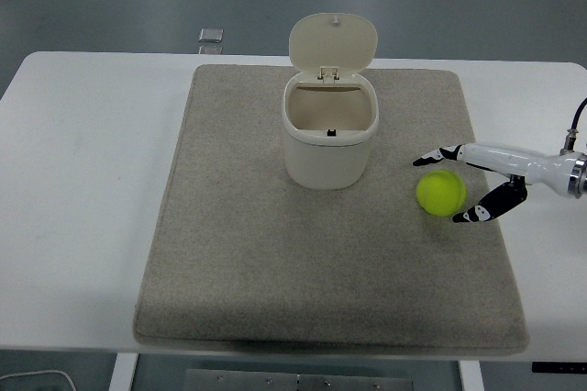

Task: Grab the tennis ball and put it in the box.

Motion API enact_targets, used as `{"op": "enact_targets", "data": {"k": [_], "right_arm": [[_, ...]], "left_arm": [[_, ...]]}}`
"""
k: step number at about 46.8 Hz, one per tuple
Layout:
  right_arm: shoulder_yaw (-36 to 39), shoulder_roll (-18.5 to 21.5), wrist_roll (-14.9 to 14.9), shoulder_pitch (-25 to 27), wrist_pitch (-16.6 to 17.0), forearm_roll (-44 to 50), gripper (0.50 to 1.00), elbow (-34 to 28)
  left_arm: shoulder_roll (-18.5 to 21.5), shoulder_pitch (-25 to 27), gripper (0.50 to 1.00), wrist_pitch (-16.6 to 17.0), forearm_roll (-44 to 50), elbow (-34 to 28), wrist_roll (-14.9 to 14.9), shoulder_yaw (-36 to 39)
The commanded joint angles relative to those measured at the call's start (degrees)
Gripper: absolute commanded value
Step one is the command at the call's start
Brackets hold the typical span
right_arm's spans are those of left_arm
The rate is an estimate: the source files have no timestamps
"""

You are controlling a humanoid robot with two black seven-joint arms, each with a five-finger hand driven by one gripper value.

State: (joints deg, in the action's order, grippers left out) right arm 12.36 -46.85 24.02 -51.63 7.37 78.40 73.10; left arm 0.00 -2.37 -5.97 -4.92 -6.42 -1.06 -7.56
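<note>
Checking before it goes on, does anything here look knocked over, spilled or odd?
Nothing stands out. The box stands upright, lid open, the tennis ball lies on the mat, and the right hand brackets it.

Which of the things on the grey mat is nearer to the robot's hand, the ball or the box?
The yellow-green tennis ball. The right hand brackets it with spread fingers, while the cream box with its lid up stands farther left on the mat.
</note>
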Motion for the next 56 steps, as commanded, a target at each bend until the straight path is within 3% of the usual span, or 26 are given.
{"op": "enact_targets", "data": {"k": [1,6,14,30,47,56], "right_arm": [[-0.05,0.01,-0.11,0.12,-0.08,0.0,0.895,-0.5],[-0.05,0.01,-0.11,0.04,-0.16,0.0,0.881,-0.85],[-0.05,0.1,-0.2,0.04,-0.08,-0.09,0.797,-0.85],[-0.05,1.68,-0.11,0.12,0.63,-0.53,0.789,-0.68],[0.65,1.59,0.59,-0.05,2.82,-0.97,0.501,-0.68],[1.26,0.63,3.23,-1.19,4.75,-5.18,0.5,-0.42]], "left_arm": [[0.0,0.0,0.992,-0.01,0.0,0.0,0.0,0.0],[0.0,0.0,0.992,-0.01,0.0,0.0,0.0,0.0],[0.0,0.0,0.992,-0.01,0.0,0.0,0.0,0.0],[0.0,0.0,0.992,-0.01,0.0,0.0,0.0,0.0],[0.0,0.0,0.992,-0.01,0.0,0.0,0.0,0.0],[0.0,0.0,0.992,-0.01,0.0,0.0,0.0,0.0]]}}
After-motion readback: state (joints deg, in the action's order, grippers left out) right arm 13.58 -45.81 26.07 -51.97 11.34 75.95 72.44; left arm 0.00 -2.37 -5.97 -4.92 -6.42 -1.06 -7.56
